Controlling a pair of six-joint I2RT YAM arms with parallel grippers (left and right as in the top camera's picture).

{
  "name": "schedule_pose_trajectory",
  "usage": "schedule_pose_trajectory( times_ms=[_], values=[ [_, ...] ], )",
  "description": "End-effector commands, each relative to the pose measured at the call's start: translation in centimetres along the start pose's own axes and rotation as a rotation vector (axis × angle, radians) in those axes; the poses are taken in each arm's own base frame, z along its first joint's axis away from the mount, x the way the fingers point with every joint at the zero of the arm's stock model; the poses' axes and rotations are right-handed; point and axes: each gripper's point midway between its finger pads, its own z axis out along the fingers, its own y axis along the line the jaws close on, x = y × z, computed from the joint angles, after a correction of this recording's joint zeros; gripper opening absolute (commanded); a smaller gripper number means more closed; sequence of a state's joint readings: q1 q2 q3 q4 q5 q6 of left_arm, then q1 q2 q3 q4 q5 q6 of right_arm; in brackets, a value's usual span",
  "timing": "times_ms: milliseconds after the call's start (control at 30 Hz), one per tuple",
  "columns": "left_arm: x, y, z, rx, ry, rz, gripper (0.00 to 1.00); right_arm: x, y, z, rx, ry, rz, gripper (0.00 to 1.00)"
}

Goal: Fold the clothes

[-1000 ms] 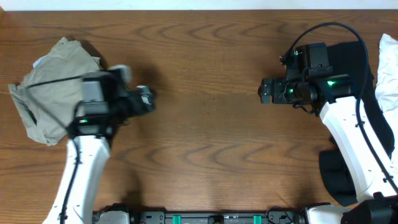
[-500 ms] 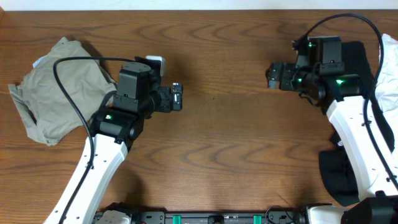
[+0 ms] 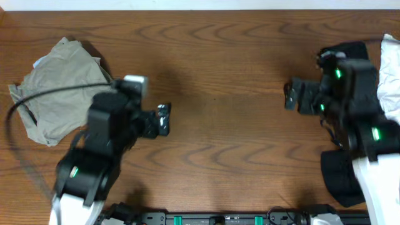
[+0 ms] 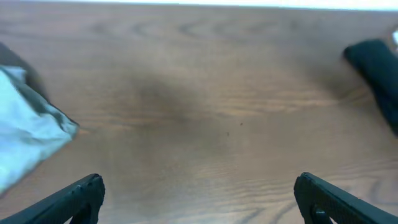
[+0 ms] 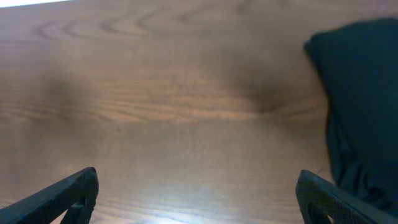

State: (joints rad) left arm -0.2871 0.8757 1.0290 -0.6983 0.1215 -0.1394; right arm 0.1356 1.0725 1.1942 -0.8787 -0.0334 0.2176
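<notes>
Sage trousers (image 3: 56,94), crumpled; left hand (image 3: 164,119), right hand (image 3: 290,95) spread empty: you should pinch two edges, pull flat.

On the table (image 3: 219,147) the trousers (image 3: 53,94) lie upper left, the black garment (image 3: 340,181) and white garment (image 3: 390,75) far right, my left gripper (image 3: 164,119) and right gripper (image 3: 290,95) between them.

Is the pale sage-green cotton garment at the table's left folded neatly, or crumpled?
Crumpled: the wrinkled pale sage-green cotton trousers lie in an uneven bunched heap with ragged edges.
</notes>
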Motion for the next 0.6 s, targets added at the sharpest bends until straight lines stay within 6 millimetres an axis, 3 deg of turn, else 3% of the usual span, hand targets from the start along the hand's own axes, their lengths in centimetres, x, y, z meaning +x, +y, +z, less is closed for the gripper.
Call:
schedule_pose_trajectory(
  times_ms=[0, 133, 233, 567],
  values=[
    [-1.3, 0.5, -3.4, -0.031, -0.118, 0.016, 0.99, 2.2, -0.7, -2.1, 0.059, -0.062, -0.018, 0.99],
    [-1.8, 0.8, -5.7, -0.047, -0.196, 0.016, 0.98, 4.6, -2.0, -4.7, 0.098, -0.167, 0.031, 0.99],
    [-1.9, 0.7, -6.2, -0.043, -0.214, 0.016, 0.98, 5.9, -2.4, -5.9, 0.082, -0.218, 0.037, 0.99],
    [-0.6, 1.0, -6.0, -0.054, -0.159, 0.015, 0.98, 11.4, -4.2, -6.5, 0.130, -0.069, 0.017, 0.99]
  ],
)
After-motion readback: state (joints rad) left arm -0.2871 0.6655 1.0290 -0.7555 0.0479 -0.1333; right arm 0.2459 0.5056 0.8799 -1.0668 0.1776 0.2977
